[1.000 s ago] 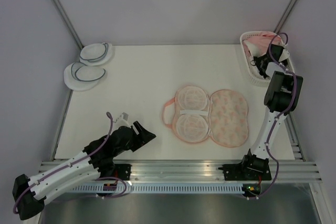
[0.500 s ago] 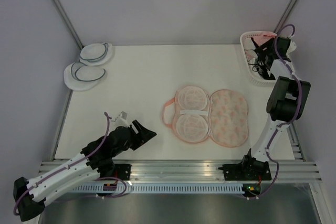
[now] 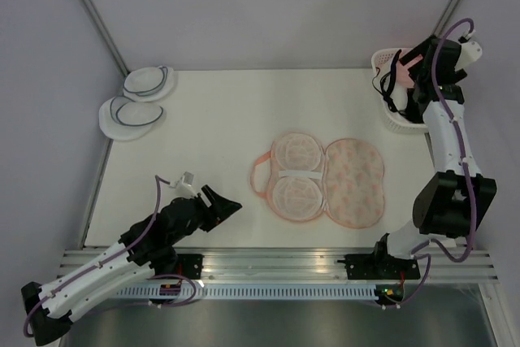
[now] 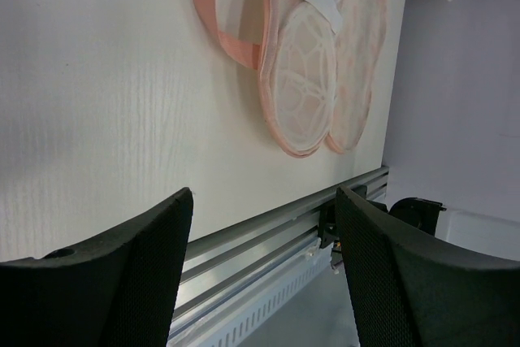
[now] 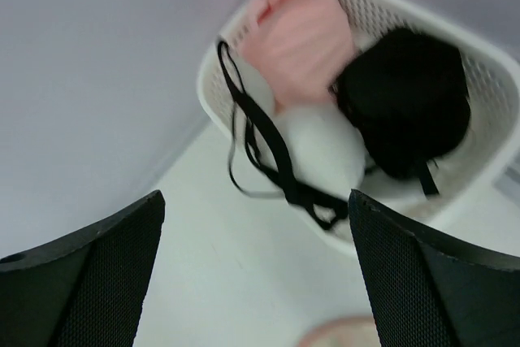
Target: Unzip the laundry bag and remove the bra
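The laundry bag [image 3: 321, 178] lies unzipped and spread flat mid-table, with its pale pink inside on the left and its floral half on the right. It also shows in the left wrist view as the laundry bag [image 4: 305, 79]. The bra [image 5: 321, 148] lies in the white basket [image 5: 487, 79], its black straps hanging over the rim. My right gripper [image 5: 256, 217] is open above the basket and holds nothing. In the top view the right gripper [image 3: 398, 79] hovers at the basket [image 3: 406, 126]. My left gripper [image 3: 231, 205] is open and empty, low near the front edge, left of the bag.
A pink garment [image 5: 296, 38] and a black garment [image 5: 406, 103] share the basket with the bra. Two white round pouches [image 3: 149, 81] [image 3: 128, 115] with dark trim lie at the far left. The metal rail [image 4: 268, 241] runs along the table's front edge.
My right gripper has opened and lifted, with its arm stretched upward over the basket. The left arm has risen slightly.
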Controlling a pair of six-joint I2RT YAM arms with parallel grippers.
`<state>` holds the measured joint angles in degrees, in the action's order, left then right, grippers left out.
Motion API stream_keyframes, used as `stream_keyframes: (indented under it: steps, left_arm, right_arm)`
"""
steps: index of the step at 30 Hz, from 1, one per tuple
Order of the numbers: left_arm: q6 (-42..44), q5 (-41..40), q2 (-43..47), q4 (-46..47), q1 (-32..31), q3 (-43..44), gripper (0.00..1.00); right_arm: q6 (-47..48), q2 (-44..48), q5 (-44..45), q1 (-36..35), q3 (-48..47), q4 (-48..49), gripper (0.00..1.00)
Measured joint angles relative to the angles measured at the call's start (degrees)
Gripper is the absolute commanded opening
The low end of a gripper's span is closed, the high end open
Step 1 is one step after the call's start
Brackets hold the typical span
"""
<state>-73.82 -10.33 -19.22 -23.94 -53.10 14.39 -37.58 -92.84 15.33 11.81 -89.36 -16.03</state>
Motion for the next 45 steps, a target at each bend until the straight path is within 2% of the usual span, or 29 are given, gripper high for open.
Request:
stream_keyframes:
  steps: [8,15,17,21,25,30,31,34,37,45]
  left_arm:
    - [0.00,0.44,3.98,-0.17,0.00,-0.07,0.75]
    - [0.00,1.57,7.37,-0.44,0.00,-1.36,0.75]
    - [0.00,1.81,7.82,-0.44,0.00,-2.05,0.75]
    - [-0.04,2.40,8.09,-0.48,0.00,-3.28,0.74]
    - [-0.07,3.06,8.85,-0.72,0.00,-4.09,0.74]
    - [-0.07,3.21,10.51,-1.36,0.00,-4.46,0.74]
    - [-0.07,3.21,10.60,-1.36,0.00,-4.46,0.74]
    - [-0.07,3.21,10.67,-1.79,0.00,-4.48,0.74]
    - [-0.07,3.19,10.67,-2.34,0.00,-4.50,0.74]
    - [-0.09,3.17,10.82,-2.95,0.00,-5.51,0.74]
  right_arm:
    - [-0.26,16.74,7.56,-16.09,24.61,-12.20,0.98]
    - [-12.44,35.69,17.88,-24.68,47.52,-24.46,0.98]
    - [-13.97,36.65,19.52,-25.18,49.35,-26.23,0.98]
    - [-16.79,33.29,22.32,-25.20,51.28,-27.65,0.98]
    - [-18.88,26.99,21.64,-25.24,54.80,-25.11,0.98]
    - [-22.69,21.24,19.58,-25.27,58.03,-19.98,0.98]
    - [-23.58,20.81,19.41,-25.27,58.18,-18.32,0.93]
    - [-25.22,19.26,19.26,-25.22,58.27,-14.01,0.94]
    - [-24.87,19.23,19.32,-25.22,58.77,-12.35,0.88]
    - [-17.11,17.27,16.35,-25.09,58.73,-3.74,0.82]
